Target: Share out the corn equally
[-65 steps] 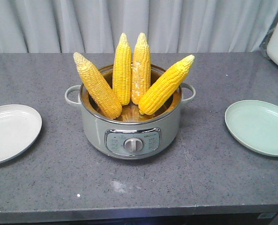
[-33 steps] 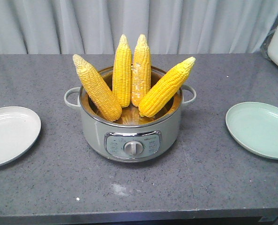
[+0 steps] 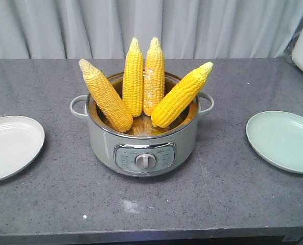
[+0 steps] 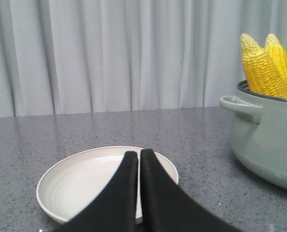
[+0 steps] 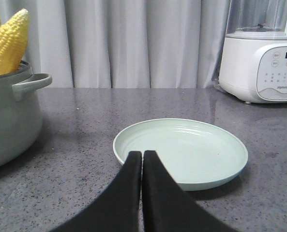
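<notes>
While the four cobs of corn (image 3: 133, 76) are standing tip-up and fanned out in the pot (image 3: 141, 145) at the middle of the bench (image 3: 228, 194), both grippers are hanging well apart from them. The left gripper (image 4: 139, 154), fingers pressed together on nothing, is pointing over the white plate (image 4: 75, 179), with the corn off to its right. The right gripper (image 5: 142, 153), likewise closed and empty, is pointing at the green plate (image 5: 201, 145), with the corn off to its left. A white appliance (image 5: 262, 63) is sitting at the far right.
</notes>
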`<state>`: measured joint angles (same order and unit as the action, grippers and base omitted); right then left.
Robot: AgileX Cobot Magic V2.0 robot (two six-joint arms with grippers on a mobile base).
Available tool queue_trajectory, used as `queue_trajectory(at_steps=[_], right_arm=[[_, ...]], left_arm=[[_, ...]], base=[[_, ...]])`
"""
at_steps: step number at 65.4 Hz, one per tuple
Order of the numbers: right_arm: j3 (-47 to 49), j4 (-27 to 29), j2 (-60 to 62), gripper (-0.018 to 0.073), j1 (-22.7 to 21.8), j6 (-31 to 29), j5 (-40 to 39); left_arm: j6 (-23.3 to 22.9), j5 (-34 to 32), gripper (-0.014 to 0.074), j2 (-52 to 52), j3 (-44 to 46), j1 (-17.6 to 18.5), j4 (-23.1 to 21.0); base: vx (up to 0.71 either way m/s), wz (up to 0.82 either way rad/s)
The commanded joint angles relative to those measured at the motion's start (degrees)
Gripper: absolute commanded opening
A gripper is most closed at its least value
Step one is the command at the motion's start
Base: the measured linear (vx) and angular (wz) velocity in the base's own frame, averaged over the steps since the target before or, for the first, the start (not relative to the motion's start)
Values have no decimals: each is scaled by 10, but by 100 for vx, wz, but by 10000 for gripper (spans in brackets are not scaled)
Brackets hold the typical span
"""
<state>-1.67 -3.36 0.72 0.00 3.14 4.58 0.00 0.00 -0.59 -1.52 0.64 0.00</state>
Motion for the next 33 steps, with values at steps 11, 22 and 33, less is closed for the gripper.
queue_trajectory(at_steps=[11,22,33], right_arm=[[-4,-6,0,-11,-3,0,-46],[-4,-6,0,-11,-3,0,-46],[-4,-6,0,-11,-3,0,-46]], left_arm=[[0,-37,-6,-10,-8,0,-3],[0,-37,-6,-10,-8,0,-3],[0,-38,-6,-10,-8,0,-3]], base=[[0,0],[0,0],[0,0]])
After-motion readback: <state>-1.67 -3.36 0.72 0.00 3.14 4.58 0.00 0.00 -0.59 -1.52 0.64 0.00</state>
